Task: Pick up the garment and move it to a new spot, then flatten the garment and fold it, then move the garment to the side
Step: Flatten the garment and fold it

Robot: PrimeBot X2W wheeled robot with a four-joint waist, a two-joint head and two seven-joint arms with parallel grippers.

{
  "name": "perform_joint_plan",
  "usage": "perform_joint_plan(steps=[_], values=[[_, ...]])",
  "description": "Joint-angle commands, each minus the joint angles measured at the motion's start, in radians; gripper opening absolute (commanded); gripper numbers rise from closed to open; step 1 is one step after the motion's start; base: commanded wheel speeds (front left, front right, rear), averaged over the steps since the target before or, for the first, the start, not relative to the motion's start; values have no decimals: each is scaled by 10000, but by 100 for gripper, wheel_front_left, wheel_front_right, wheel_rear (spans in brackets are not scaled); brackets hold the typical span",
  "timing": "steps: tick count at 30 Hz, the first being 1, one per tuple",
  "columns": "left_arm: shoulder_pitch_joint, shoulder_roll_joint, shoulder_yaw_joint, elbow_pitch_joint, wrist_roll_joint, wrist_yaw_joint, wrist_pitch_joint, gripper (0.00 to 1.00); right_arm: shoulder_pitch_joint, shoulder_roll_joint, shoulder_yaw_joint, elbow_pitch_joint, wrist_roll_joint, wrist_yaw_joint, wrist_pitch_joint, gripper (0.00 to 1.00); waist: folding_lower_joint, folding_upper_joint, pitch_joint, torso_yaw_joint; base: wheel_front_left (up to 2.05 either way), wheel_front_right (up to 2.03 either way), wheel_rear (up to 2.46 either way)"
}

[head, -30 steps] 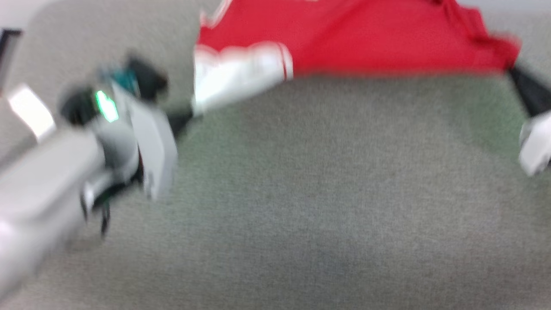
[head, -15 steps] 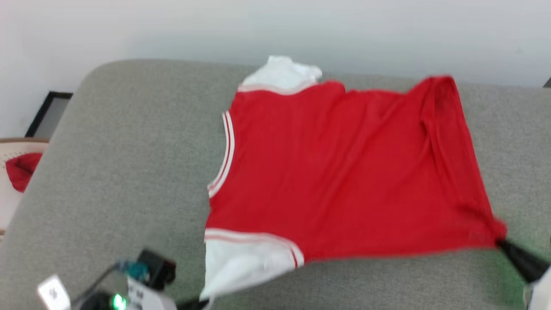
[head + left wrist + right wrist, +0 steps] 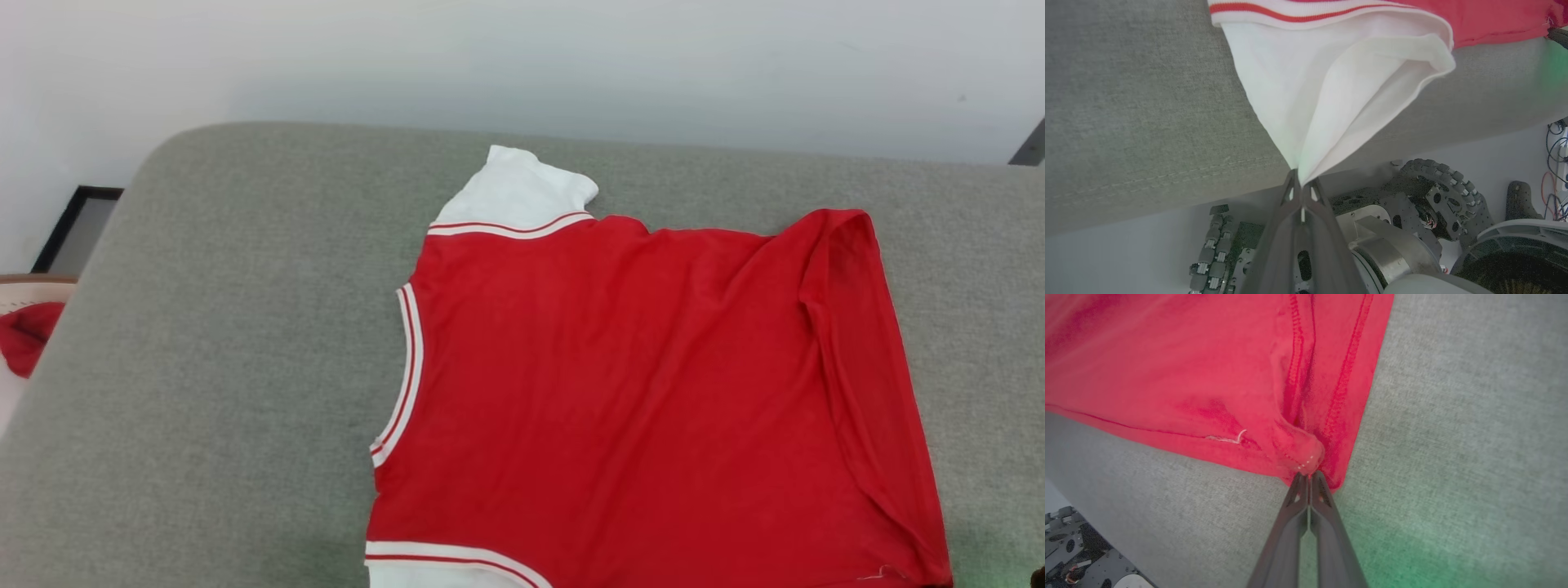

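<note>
The garment (image 3: pixel 637 392), a red jersey with white sleeves, lies spread on the grey cushion (image 3: pixel 229 343) with its plain red side up; the lettering is hidden. One white sleeve (image 3: pixel 518 189) points toward the wall. The other white sleeve (image 3: pixel 1331 81) is drawn out past the cushion's near edge, and my left gripper (image 3: pixel 1300 183) is shut on its tip. At the near right, my right gripper (image 3: pixel 1309 476) is shut on the bunched red hem corner (image 3: pixel 1300 451), just above the cushion.
A white wall runs behind the cushion. At the far left, beyond the cushion's rounded edge, sit a dark-framed panel (image 3: pixel 77 229) and a red cloth (image 3: pixel 24 335) in a pale basket. My wheeled base (image 3: pixel 1412 212) and some cables (image 3: pixel 1555 163) are below the near edge.
The head camera has swung, shifting the whole picture. The garment now lies flatter and more spread out. Both arms have slid off the bottom of the head view, still holding the sleeve and the hem.
</note>
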Motion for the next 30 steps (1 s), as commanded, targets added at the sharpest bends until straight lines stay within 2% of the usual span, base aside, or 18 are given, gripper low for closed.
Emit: perform_joint_plan(steps=[1, 8, 11, 15, 16, 17, 18, 20, 21, 23, 24, 30], values=[[-102, 173, 49, -51, 203, 97, -19, 0, 314, 141, -117, -140, -88, -10, 133, 0, 0, 0, 67, -83, 0, 0, 0], [-1027, 719, 382, -386, 942, 227, 194, 0, 476, 198, -847, -1103, -419, -10, 522, 0, 0, 0, 284, -443, 0, 0, 0], [-1785, 982, 550, -498, 1463, 76, 618, 0, 271, 287, -1390, -1618, -466, -10, 804, 0, 0, 0, 385, -623, 0, 0, 0], [-2982, 1157, 786, -339, 2169, -382, 1419, 0, -233, 443, -2103, -2176, -658, -10, 1420, 0, 0, 0, 558, -867, 0, 0, 0], [-3672, 1099, 886, -50, 2595, -800, 1852, 0, -560, 588, -2396, -2360, -810, -10, 1827, 0, 0, 0, 659, -921, 0, 0, 0], [-4003, 1034, 944, 160, 2755, -1016, 2050, 0, -773, 680, -2547, -2416, -880, -10, 2011, 0, 0, 0, 719, -959, 0, 0, 0], [-4003, 1034, 944, 160, 2755, -1016, 2050, 0, -773, 680, -2547, -2416, -880, -10, 2011, 0, 0, 0, 719, -959, 0, 0, 0], [-4603, 752, 996, 605, 3018, -1552, 2399, 0, -1220, 848, -2751, -2409, -1107, -10, 2422, 0, 0, 0, 861, -1004, 0, 0, 0], [-5204, 432, 995, 1258, 3289, -2124, 2730, 0, -1656, 1070, -2863, -2341, -1403, -10, 2847, 0, 0, 0, 1026, -1035, 0, 0, 0], [-5734, 8, 1005, 1964, 3494, -2687, 2922, 0, -2105, 1284, -2885, -2216, -1549, -10, 3238, 0, 0, 0, 1199, -1041, 0, 0, 0], [-5734, 8, 1005, 1964, 3494, -2687, 2922, 0, -2105, 1284, -2885, -2216, -1549, -10, 3238, 0, 0, 0, 1199, -1041, 0, 0, 0], [-6680, -1284, 879, 4380, 3489, -4079, 3276, 0, -3206, 1872, -2693, -1269, -1846, -10, 4060, 0, 0, 0, 1636, -1016, 0, 0, 0]])
